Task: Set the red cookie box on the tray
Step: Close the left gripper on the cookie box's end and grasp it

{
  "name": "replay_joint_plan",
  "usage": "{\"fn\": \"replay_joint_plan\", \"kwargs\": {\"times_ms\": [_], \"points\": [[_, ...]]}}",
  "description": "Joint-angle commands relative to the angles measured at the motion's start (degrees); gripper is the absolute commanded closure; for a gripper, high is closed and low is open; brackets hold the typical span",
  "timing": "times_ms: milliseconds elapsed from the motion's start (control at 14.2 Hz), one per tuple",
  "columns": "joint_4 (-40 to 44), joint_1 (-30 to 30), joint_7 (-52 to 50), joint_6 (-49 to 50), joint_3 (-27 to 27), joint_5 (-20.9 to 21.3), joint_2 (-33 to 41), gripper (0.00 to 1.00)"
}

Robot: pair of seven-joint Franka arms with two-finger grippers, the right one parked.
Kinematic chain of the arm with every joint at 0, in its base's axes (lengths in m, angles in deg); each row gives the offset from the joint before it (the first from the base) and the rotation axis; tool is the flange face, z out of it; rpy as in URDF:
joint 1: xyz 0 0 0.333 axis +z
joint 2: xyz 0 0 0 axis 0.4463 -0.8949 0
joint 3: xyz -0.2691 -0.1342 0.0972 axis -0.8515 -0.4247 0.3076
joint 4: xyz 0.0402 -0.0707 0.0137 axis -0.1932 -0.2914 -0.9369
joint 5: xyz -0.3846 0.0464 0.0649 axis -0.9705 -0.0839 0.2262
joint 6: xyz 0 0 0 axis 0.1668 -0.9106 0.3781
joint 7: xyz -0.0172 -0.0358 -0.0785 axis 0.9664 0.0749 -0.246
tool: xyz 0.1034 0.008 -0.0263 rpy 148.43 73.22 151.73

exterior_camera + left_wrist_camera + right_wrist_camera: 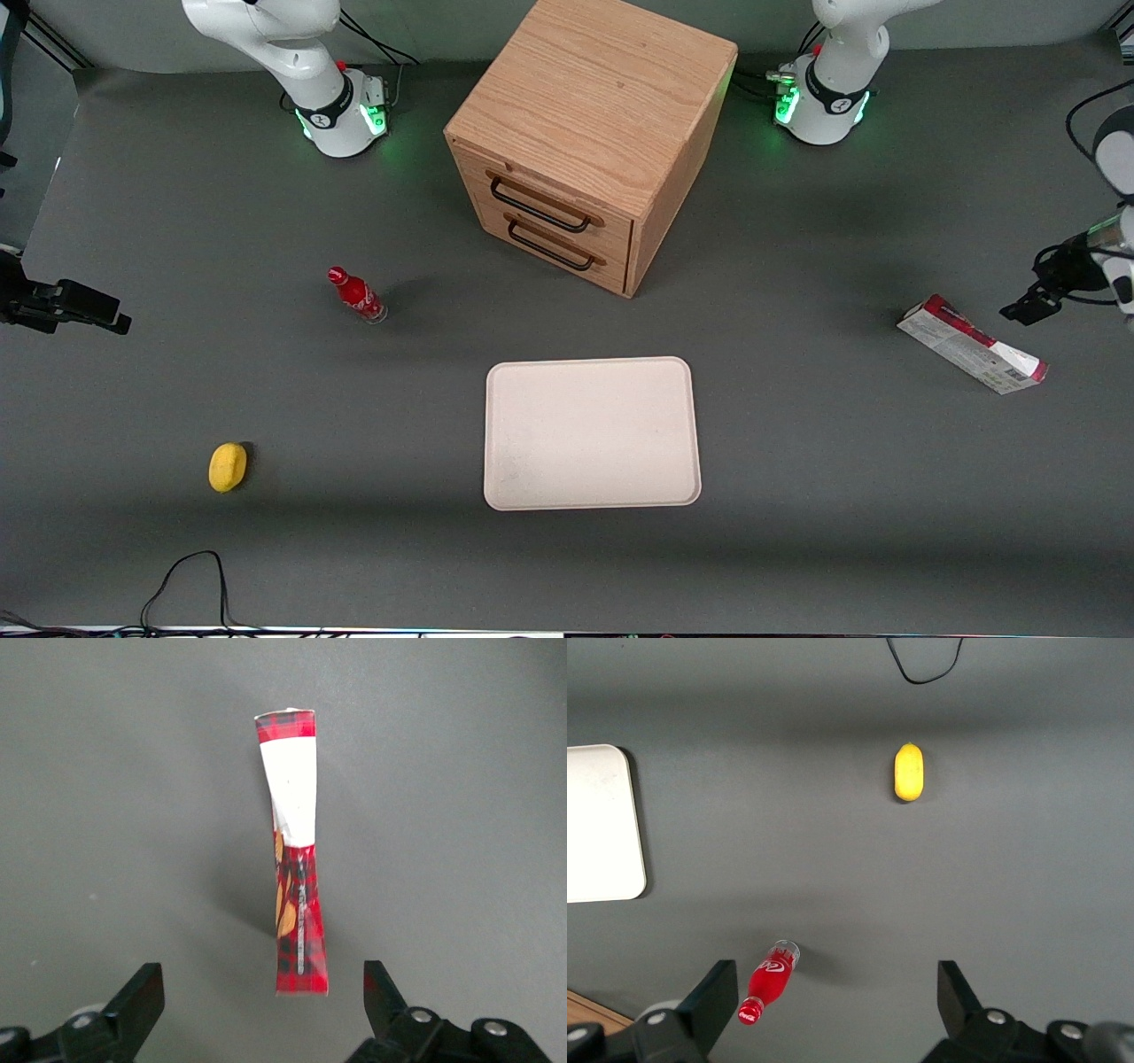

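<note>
Hovering open, gripper [257, 1005] is above red cookie box [296, 904].

Wooden drawer cabinet [585, 146] (two drawers), upright red bottle [357, 295], yellow lemon [228, 467]

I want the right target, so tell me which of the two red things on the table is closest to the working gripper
The red cookie box, a flat carton lying toward the working arm's end; the open gripper hovers above it. The red bottle stands toward the parked arm's end.

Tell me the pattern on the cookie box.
Red tartan with a white panel on the red cookie box, clearest in the left wrist view; the open gripper hovers above.
</note>
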Motion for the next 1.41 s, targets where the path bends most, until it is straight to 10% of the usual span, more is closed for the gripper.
{"fn": "replay_joint_plan", "kwargs": {"times_ms": [0, 918, 1272, 1342], "points": [[-0.46, -0.18, -1.34, -5.29, 0.04, 0.05, -4.11, 0.0], [-3.45, 0.09, -1.17, -20.16, 0.04, 0.32, -12.39, 0.01], [-2.39, 0.17, -0.64, -19.19, 0.04, 0.76, -12.39, 1.0], [-2.39, 0.09, -0.72, -19.19, 0.04, 0.76, -12.39, 1.0]]}}
